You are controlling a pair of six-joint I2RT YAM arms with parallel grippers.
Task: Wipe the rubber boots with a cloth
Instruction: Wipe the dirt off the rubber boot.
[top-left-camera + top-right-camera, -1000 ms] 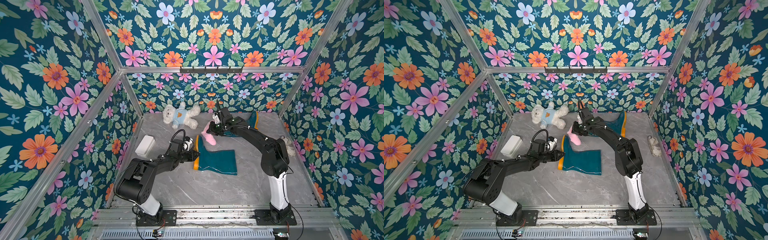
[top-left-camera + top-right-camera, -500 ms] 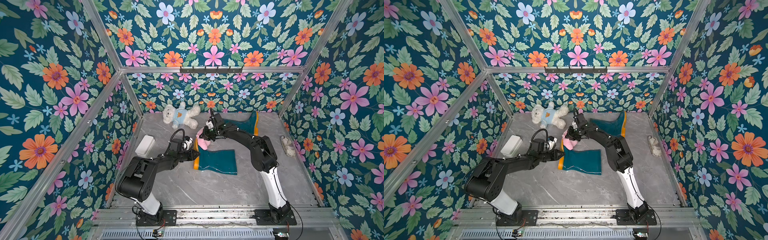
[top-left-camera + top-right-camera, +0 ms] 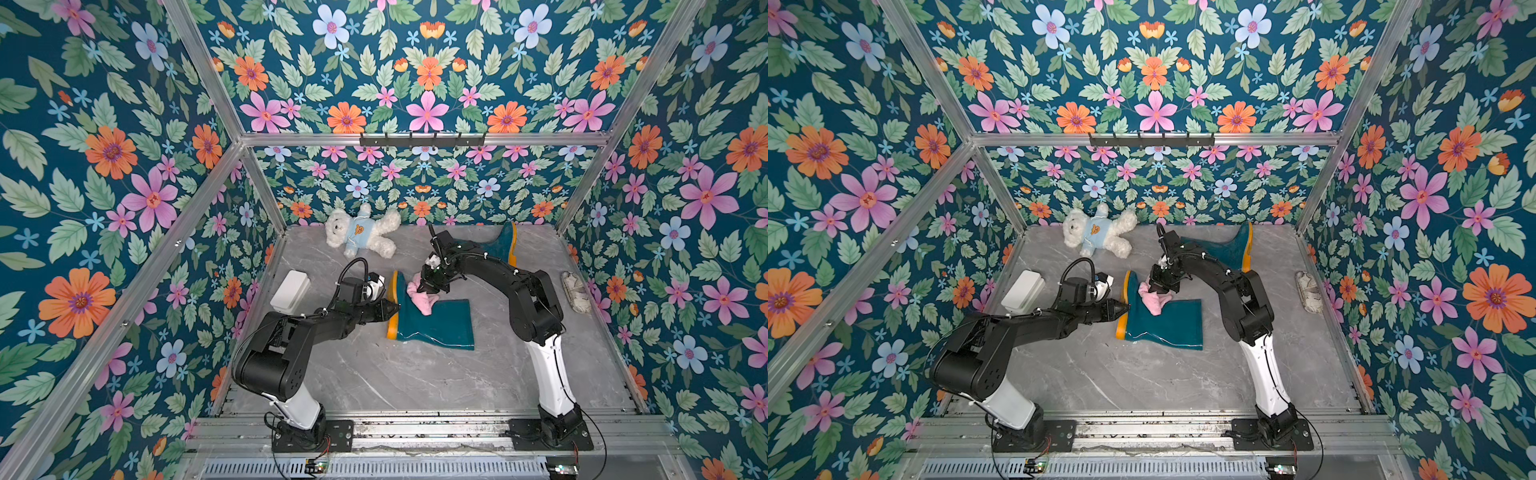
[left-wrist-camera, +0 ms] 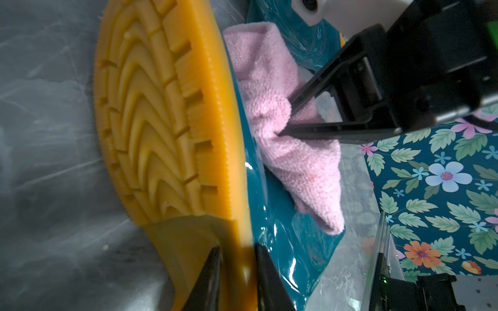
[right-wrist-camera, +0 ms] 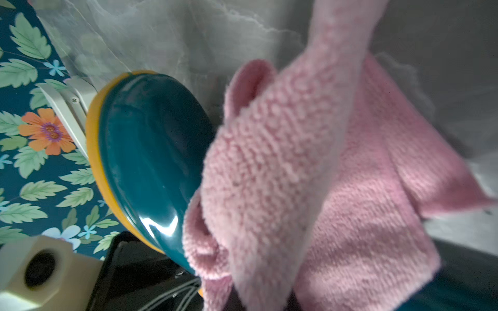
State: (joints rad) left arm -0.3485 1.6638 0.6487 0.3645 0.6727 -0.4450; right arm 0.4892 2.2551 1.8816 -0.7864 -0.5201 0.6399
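Observation:
One teal rubber boot (image 3: 436, 324) (image 3: 1167, 324) lies on its side mid-floor, its orange sole (image 4: 161, 121) facing my left arm. My left gripper (image 3: 392, 309) (image 4: 237, 250) is shut on the sole's rim near the heel. A pink cloth (image 3: 422, 297) (image 3: 1154, 299) (image 4: 291, 150) (image 5: 310, 175) rests on the boot's foot part (image 5: 151, 150), bunched in my shut right gripper (image 3: 428, 284) (image 4: 284, 118). In the right wrist view the cloth hides those jaws. The second rubber boot (image 3: 505, 245) (image 3: 1239, 249) lies by the back wall, partly behind my right arm.
A white teddy bear (image 3: 361, 232) in a blue shirt lies at the back. A white box (image 3: 291, 291) sits by the left wall. A small pale shoe (image 3: 575, 291) lies by the right wall. Floral walls close in three sides.
My right gripper has lowered the pink cloth onto the boot's foot part. The left gripper has kept its hold on the sole.

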